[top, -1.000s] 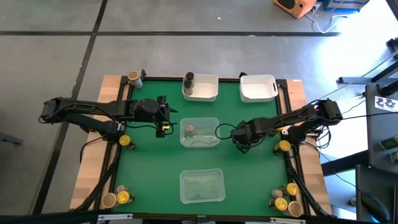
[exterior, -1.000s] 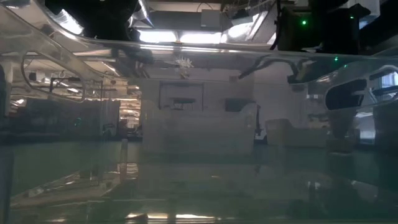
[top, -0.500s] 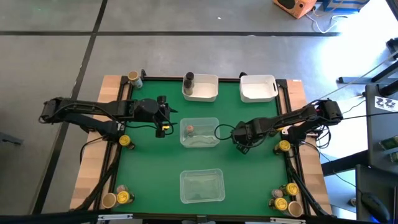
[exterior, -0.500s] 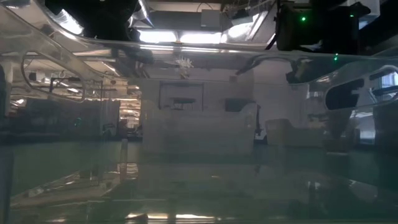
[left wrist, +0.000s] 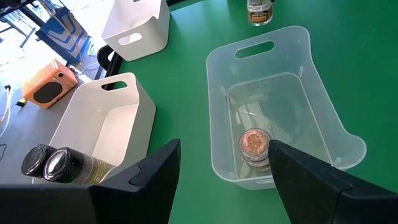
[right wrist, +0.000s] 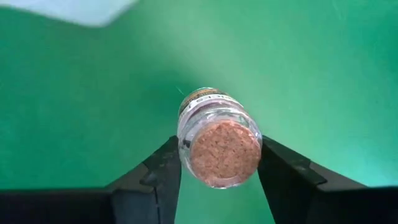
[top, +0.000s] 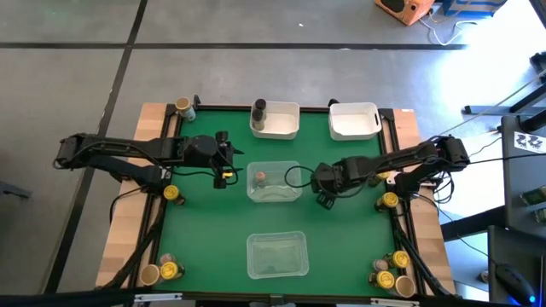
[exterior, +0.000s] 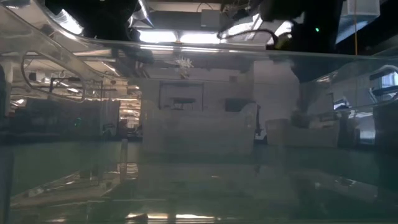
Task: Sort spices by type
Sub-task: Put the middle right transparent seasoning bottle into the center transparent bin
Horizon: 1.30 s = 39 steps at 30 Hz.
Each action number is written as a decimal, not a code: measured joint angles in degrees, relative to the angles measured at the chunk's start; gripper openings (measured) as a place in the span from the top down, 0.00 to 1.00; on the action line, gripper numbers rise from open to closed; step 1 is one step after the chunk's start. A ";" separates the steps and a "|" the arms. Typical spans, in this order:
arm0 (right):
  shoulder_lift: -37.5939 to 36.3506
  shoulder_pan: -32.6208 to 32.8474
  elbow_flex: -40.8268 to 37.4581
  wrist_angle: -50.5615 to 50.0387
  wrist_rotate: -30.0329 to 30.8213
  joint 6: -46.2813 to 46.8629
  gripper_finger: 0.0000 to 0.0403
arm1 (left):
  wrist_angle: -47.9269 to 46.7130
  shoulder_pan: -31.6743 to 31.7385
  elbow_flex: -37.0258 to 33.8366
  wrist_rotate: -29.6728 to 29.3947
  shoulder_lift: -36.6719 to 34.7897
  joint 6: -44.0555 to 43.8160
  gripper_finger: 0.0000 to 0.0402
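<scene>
**Right claw carries a jar toward the middle tray**

Since a second ago the right claw [top: 325,185] has drifted left across the green worktop [top: 205,230], and now sits just beside the clear middle tray [top: 275,195]. Its fingers [right wrist: 163,167] pinch a reddish-brown-topped spice jar [right wrist: 219,144], lifted over the green surface.

A second reddish-topped jar [left wrist: 254,145] stands inside that middle tray. The left claw [top: 223,173] hovers on the tray's other side, fingers spread and holding nothing. Two dark-capped jars are in the left white bin [top: 281,130]; the right white bin [top: 355,126] sits beside it. Yellow-lidded jars wait on the wooden edges, one at the left [top: 171,194] and two at the right [top: 390,201], with more clustered at the near corners. Another clear tray [top: 276,255] lies nearer the front.

Grey floor surrounds the worktop, with an orange speaker [top: 404,8] lying on it beyond the far edge.
</scene>
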 joint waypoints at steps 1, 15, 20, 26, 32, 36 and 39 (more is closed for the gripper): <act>0.00 0.00 0.95 -0.06 0.14 -0.88 0.56 | 0.01 0.02 0.00 0.01 0.00 0.00 0.43; -0.07 0.00 12.93 1.23 5.02 -8.70 0.56 | 0.02 0.01 0.00 -0.01 0.00 0.00 0.43; 0.04 0.00 13.24 9.08 5.96 -13.59 0.55 | 0.02 0.01 0.00 0.00 0.00 -0.02 0.43; 3.46 0.00 13.23 20.62 5.92 -23.07 0.55 | 0.15 0.00 -0.02 -0.01 0.00 -0.01 0.43; 8.42 -0.24 13.25 24.97 5.90 -32.54 0.55 | 0.50 -0.01 -0.04 -0.01 0.00 0.00 0.43; 11.30 -1.91 13.25 24.48 5.72 -34.27 0.55 | 1.03 0.01 -0.04 0.00 0.00 0.00 0.43; 13.00 -3.83 13.25 23.31 4.72 -34.07 0.55 | 1.68 0.02 -0.04 0.01 0.00 0.00 0.43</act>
